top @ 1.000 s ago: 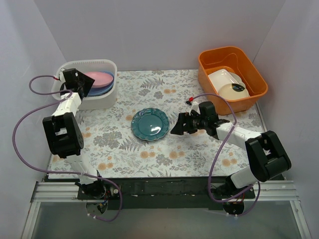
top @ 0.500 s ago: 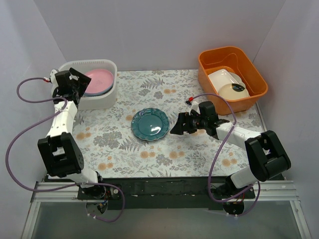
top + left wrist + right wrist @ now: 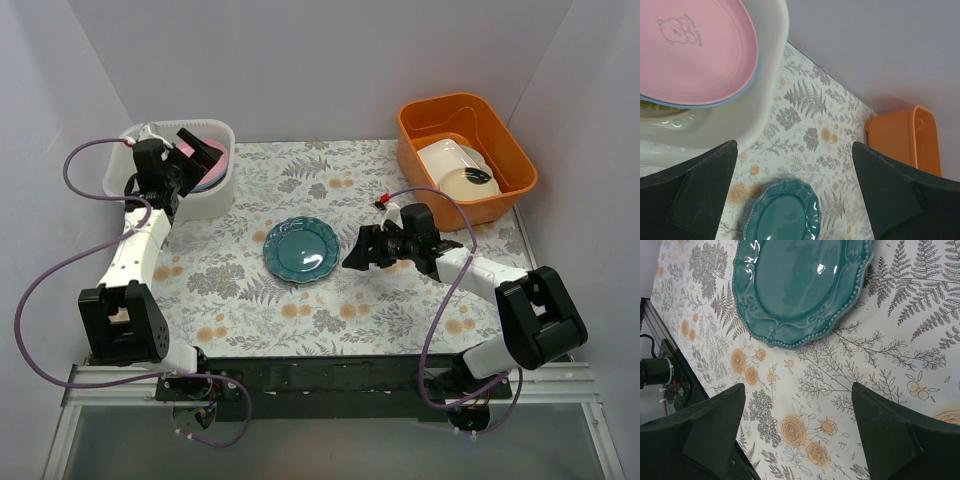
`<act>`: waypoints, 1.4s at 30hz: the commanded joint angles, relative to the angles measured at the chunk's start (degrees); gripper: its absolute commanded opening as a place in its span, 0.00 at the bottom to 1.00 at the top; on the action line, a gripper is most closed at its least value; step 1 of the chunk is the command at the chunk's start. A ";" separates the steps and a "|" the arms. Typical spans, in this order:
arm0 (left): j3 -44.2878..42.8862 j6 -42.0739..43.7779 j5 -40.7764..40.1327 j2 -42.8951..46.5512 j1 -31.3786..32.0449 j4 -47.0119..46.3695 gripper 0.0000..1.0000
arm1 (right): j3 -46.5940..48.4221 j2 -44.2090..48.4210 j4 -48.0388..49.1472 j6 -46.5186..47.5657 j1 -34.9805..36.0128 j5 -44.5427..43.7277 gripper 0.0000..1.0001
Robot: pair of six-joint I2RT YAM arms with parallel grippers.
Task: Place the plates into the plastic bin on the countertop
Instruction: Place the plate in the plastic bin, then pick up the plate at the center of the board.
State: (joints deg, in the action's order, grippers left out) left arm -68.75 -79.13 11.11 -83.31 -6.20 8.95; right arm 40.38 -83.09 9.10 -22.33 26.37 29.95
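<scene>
Broadly, we read the fern-printed countertop (image 3: 400, 300) as a sorting surface with a container at each far corner. The orange tub (image 3: 415, 160) at the far right holds two pale dishes (image 3: 462, 172) that are not ours to move. The translucent plastic bin (image 3: 205, 205) at the far left is where the plates belong. Inside it a pink plate (image 3: 695, 55) lies tilted over a blue plate (image 3: 735, 97), only a thin edge of which shows, so we judge that part of the job done. One teal plate (image 3: 301, 249) with a scalloped rim lies flat near the middle of the countertop, well apart from the bin, and looks like the one left to move. Our left gripper (image 3: 793, 145) hangs above the bin's near rim with its jaws spread wide and nothing between them. It looks past the bin toward the teal plate, which suits an arm with nothing to carry. Our right gripper (image 3: 798, 385) sits low, just beside the teal plate's right edge. It is also wide open and empty, and its fingers point at the rim but do not touch it. We take this as lining up to catch the raised edge, since a flat plate offers no other hold.
</scene>
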 commanded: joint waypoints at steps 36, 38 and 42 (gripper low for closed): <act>31.22 1.97 3.21 13.08 20.34 -7.90 0.98 | 7.69 -21.13 12.51 -8.78 -1.32 4.76 0.61; 32.45 1.62 2.16 13.69 20.52 -7.81 0.98 | 8.74 -22.37 13.39 -9.57 -1.32 5.46 0.59; 35.26 1.09 0.75 16.06 20.61 -7.55 0.98 | 10.42 -25.62 14.63 -11.42 -1.32 5.90 0.52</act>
State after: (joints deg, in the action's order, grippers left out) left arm -35.27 -77.49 14.48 -71.22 14.09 2.42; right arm 48.36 -106.04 20.91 -31.46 25.10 34.96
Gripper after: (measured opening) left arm 0.981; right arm 0.550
